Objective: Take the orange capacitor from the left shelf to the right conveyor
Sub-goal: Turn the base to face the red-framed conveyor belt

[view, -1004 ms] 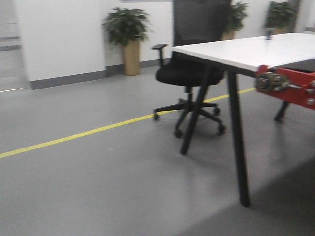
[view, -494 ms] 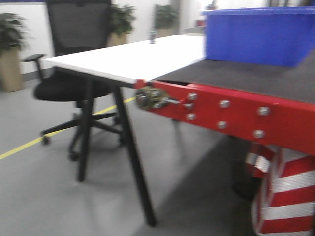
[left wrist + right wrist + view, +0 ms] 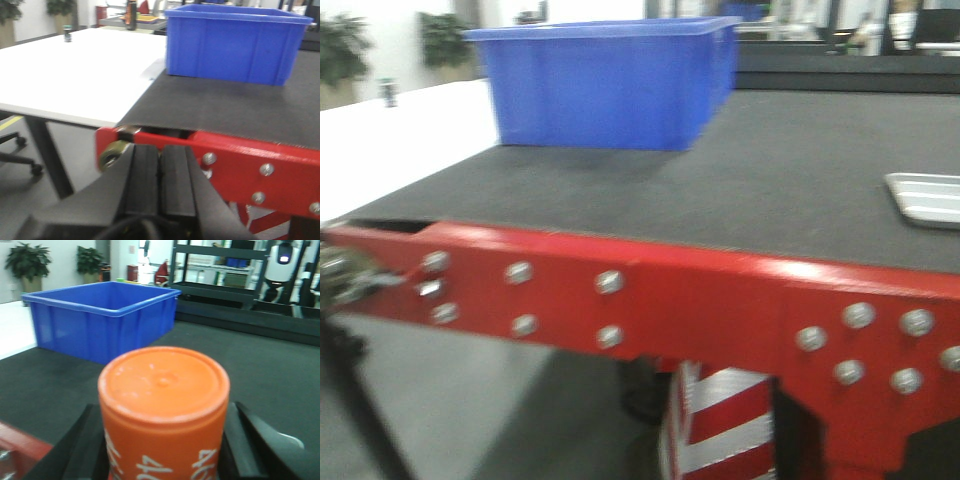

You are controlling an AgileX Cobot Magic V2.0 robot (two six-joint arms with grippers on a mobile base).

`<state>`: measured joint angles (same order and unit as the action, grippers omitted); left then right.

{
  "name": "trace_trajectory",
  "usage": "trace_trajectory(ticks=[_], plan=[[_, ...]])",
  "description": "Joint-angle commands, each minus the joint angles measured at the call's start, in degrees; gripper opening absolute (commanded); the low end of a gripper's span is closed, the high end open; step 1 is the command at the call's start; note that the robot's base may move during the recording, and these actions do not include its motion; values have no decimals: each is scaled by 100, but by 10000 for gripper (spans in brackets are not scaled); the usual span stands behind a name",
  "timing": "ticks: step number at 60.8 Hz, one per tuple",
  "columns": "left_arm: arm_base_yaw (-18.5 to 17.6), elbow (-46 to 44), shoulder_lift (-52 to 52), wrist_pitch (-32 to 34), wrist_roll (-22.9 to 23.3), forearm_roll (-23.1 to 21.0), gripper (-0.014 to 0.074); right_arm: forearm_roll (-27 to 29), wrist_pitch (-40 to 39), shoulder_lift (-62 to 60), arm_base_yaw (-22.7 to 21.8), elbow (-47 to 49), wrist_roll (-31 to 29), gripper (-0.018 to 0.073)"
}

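Orange capacitor (image 3: 164,410) stands upright, clamped in our right end effector (image 3: 165,442), near the red front edge of the right conveyor (image 3: 770,190); our left end effector (image 3: 160,180) is closed on nothing. If we release so close to this edge, we think it may tip and roll off. It has a flat top and white digits on its side.

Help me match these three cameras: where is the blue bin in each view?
Front view: blue bin upper left, on the conveyor belt.
Left wrist view: blue bin upper right.
Right wrist view: blue bin middle left, behind the orange capacitor.
Shared landmark: the conveyor belt under it.
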<state>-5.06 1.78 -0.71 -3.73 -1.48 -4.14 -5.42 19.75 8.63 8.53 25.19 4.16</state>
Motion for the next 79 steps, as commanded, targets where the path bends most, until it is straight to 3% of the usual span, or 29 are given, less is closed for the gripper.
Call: trace_trajectory(ticks=[1, 13, 26, 79], plan=[[3, -26, -64, 513, 8, -10, -127, -72, -534, 64, -33, 153, -30, 88], [3, -26, -64, 513, 8, -10, -127, -72, -534, 64, -33, 153, -30, 88], [254, -26, -64, 513, 8, -10, -127, -72, -534, 64, -33, 153, -30, 88], [254, -26, -64, 513, 8, -10, -127, -72, -534, 64, -33, 153, -30, 88]])
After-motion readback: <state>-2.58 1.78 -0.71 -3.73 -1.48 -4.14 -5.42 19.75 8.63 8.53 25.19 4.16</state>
